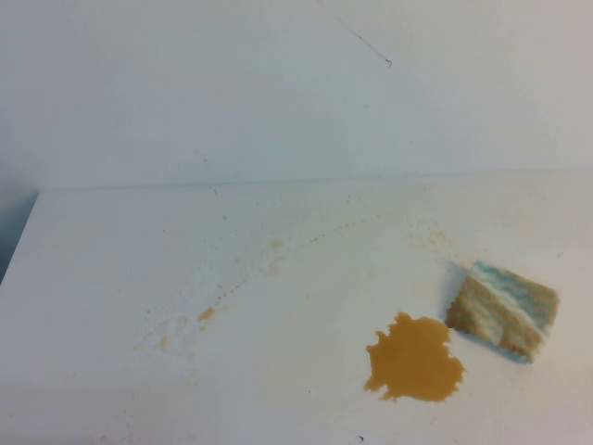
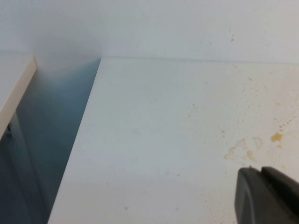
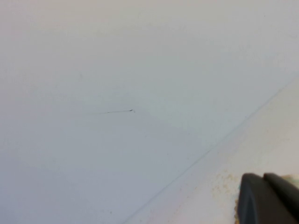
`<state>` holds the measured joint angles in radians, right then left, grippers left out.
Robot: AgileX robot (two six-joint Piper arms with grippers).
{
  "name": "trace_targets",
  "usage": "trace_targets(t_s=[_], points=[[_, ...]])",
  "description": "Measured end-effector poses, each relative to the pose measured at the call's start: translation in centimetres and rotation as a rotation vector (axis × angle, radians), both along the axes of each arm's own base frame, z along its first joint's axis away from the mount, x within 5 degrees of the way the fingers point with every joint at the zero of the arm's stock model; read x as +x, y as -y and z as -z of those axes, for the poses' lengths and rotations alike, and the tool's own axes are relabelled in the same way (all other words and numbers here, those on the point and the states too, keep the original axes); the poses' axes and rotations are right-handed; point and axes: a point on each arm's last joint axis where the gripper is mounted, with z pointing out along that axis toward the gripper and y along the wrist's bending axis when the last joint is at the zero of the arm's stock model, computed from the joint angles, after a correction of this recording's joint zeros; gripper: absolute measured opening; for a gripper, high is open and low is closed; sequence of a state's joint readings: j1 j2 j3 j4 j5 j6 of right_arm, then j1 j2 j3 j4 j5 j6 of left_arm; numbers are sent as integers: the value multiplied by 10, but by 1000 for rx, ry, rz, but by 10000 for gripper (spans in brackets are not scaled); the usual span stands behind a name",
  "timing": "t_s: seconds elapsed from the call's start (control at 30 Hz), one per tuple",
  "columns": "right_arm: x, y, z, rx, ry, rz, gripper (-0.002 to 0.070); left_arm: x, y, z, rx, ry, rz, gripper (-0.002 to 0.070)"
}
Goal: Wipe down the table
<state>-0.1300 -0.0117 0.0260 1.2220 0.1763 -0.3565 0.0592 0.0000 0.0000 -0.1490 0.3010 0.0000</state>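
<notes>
Spill (image 1: 414, 360) seen by bench (image 1: 111, 278) near edge; cloth (image 1: 503, 310) just beside, rightward, untouched. Left claw (image 2: 261, 179) over left side, right claw (image 3: 264, 184) by near edge: both closed, empty. Wiping not begun; cloth to be grasped first.

The table (image 1: 102, 278) holds a brown puddle (image 1: 414, 360) at five o'clock, a striped cloth (image 1: 503, 310) just beside it at four, faint smears (image 1: 206, 314) toward eight.
</notes>
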Motion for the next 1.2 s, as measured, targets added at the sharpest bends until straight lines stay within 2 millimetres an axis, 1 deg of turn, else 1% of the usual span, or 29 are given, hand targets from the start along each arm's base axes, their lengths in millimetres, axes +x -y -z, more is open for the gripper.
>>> trace_targets(t_s=[0.07, 0.27, 0.3, 0.37, 0.43, 0.53, 0.6, 0.7, 0.77, 0.87, 0.9, 1.0, 1.03, 1.13, 1.2], points=[[0, 0, 0, -39, 4, 0, -2, 0, 0, 0, 0, 0, 0, -3], [0, 1, -1, -73, 18, 15, -2, 0, 0, 0, 0, 0, 0, -3], [0, 1, -5, -98, 30, 11, -2, 0, 0, 0, 0, 0, 0, -3], [-2, -2, -17, -180, 66, -20, -2, 0, 0, 0, 0, 0, 0, -3], [-4, -8, -39, -283, 96, -82, -2, 0, 0, 0, 0, 0, 0, -3], [3, -19, -72, -476, 53, -227, -2, 0, 0, 0, 0, 0, 0, -3], [15, -22, -97, -612, -17, -335, -2, 0, 0, 0, 0, 0, 0, -3], [43, -22, -129, -746, -167, -492, -2, 0, 0, 0, 0, 0, 0, -3], [62, -20, -152, -798, -249, -569, -2, 0, 0, 0, 0, 0, 0, -4], [91, -14, -172, -830, -379, -652, -2, 0, 0, 0, 0, 0, 0, -4], [102, -13, -176, -833, -417, -677, -2, 0, 0, 0, 0, 0, 0, -4], [130, -9, -178, -837, -543, -748, -2, 0, 0, 0, 0, 0, 0, -4], [137, -10, -178, -840, -585, -762, -2, 0, 0, 0, 0, 0, 0, -4], [157, -18, -172, -915, -739, -801, -2, 0, 0, 0, 0, 0, 0, -4], [169, -28, -165, -1015, -861, -803, -2, 0, 0, 0, 0, 0, 0, -4]])
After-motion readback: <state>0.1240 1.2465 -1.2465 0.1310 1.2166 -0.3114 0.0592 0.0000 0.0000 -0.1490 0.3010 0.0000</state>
